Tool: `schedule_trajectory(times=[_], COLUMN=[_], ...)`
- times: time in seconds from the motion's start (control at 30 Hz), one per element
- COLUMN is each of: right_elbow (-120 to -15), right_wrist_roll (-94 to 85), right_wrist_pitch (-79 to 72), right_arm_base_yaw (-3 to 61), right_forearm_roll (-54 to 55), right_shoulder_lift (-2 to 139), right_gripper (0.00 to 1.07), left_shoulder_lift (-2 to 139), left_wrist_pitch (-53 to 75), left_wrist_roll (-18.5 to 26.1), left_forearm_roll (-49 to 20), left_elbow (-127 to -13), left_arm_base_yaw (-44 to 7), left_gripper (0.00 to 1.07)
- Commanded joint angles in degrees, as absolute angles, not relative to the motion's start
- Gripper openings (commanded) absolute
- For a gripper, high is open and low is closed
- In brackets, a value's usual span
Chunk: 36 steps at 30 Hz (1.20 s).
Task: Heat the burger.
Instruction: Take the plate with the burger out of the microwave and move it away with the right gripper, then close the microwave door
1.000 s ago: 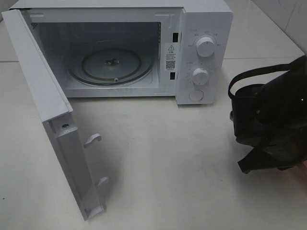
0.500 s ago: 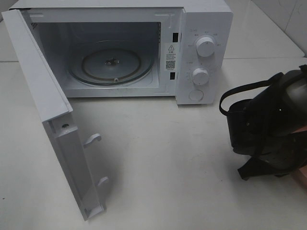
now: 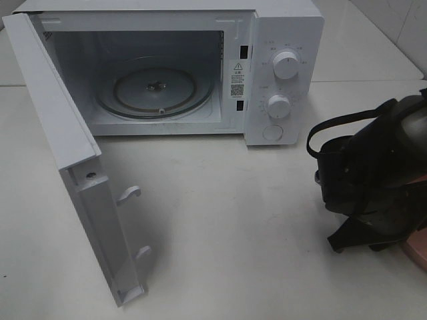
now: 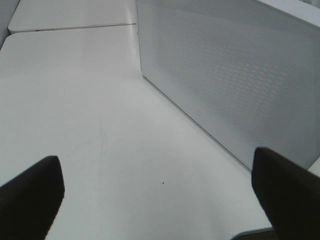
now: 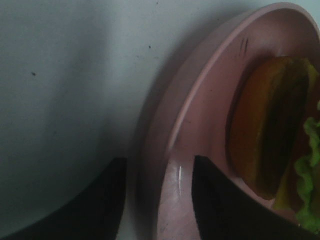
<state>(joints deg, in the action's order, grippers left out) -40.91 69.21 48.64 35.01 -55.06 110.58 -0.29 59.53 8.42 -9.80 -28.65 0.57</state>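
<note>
The burger (image 5: 270, 145) lies on a pink plate (image 5: 200, 100), its brown bun toward me and green lettuce at its side; only the right wrist view shows it. My right gripper (image 5: 159, 162) stands open astride the plate's rim, one finger (image 5: 100, 200) outside it and the other on the plate's inner surface beside the burger. In the high view the right arm (image 3: 373, 180) hides the burger, and only a sliver of the plate (image 3: 417, 252) shows. My left gripper (image 4: 155, 200) is open wide and empty, over bare table beside the microwave's open door.
The white microwave (image 3: 287, 27) stands at the back with its door (image 3: 60, 133) swung open to the left. Its glass turntable (image 3: 155, 87) is bare. White tabletop (image 3: 227, 220) stretches between the door and the right arm.
The right arm has shifted left and a little lower at the table's right edge, and its fingers have spread apart. The left arm has not moved.
</note>
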Motion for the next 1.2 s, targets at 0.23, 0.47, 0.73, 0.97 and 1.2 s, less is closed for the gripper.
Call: schedule_trajectory(times=[0.23, 0.47, 0.73, 0.97, 1.2], right_elbow=[-41.02, -41.02, -41.02, -41.02, -41.02], right_wrist_roll=[58.38, 53.4, 34.43, 24.81, 20.23], right_wrist_pitch=[46.52, 46.18, 46.35, 47.33, 48.36], right_arm_base_yaw=[34.89, 34.89, 34.89, 34.89, 34.89], right_forearm_roll=[-50.59, -47.84, -34.43, -27.5, -24.64], right_shoulder_lift=[101.07, 95.11, 83.19, 72.54, 64.63], right_gripper=[0.75, 0.82, 0.79, 0.78, 0.78], left_shoulder_lift=[-1.55, -1.55, -1.55, -1.55, -1.55], left_wrist_pitch=[59.07, 59.07, 59.07, 59.07, 59.07], left_wrist_roll=[8.48, 8.48, 8.48, 8.48, 8.48], left_forearm_roll=[-9.85, -9.85, -9.85, -9.85, -9.85], left_elbow=[-28.59, -28.59, -28.59, -28.59, -28.59], left_arm_base_yaw=[0.8, 0.8, 0.8, 0.8, 0.8], left_gripper=[0.96, 0.96, 0.96, 0.96, 0.96])
